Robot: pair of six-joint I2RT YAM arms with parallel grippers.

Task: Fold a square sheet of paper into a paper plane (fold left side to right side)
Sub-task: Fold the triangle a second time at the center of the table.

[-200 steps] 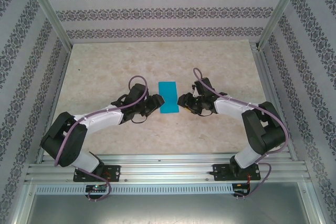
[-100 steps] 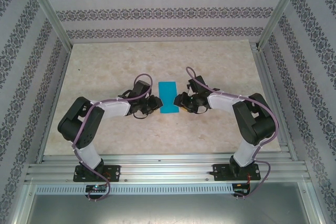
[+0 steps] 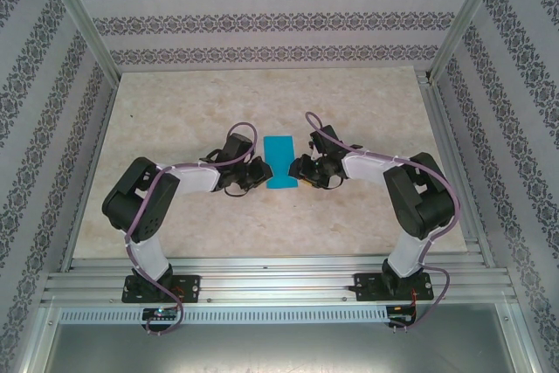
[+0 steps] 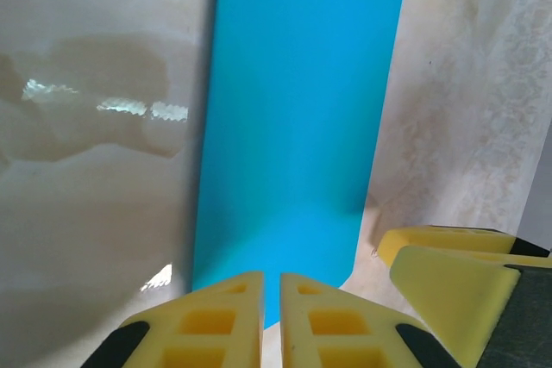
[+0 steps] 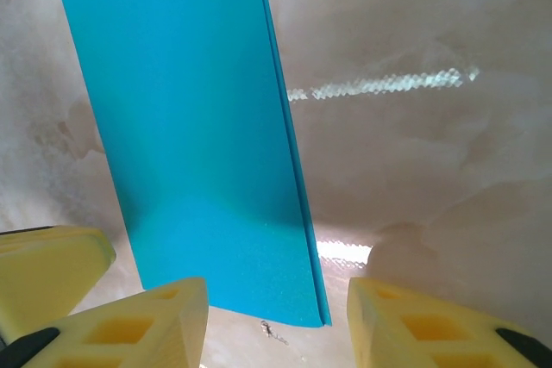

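The left end effector sits low over the table, at about 8 o'clock from the sheet of paper, with its tip at the sheet's left edge. In the left wrist view its two yellow fingers stand almost together with only a thin slit between them. The near edge of the blue sheet shows through that slit, but I cannot tell whether the paper is actually pinched. The sheet lies near the middle of the table between the two end effectors. It is folded into a narrow strip whose long sides run from 12 to 6 o'clock, and from above the grippers hide parts of them. In the right wrist view, doubled layers show along one long edge. The right end effector is just beside the sheet at about 4 o'clock. Its fingers are partly open and hold nothing, and the strip's near corner lies between them.
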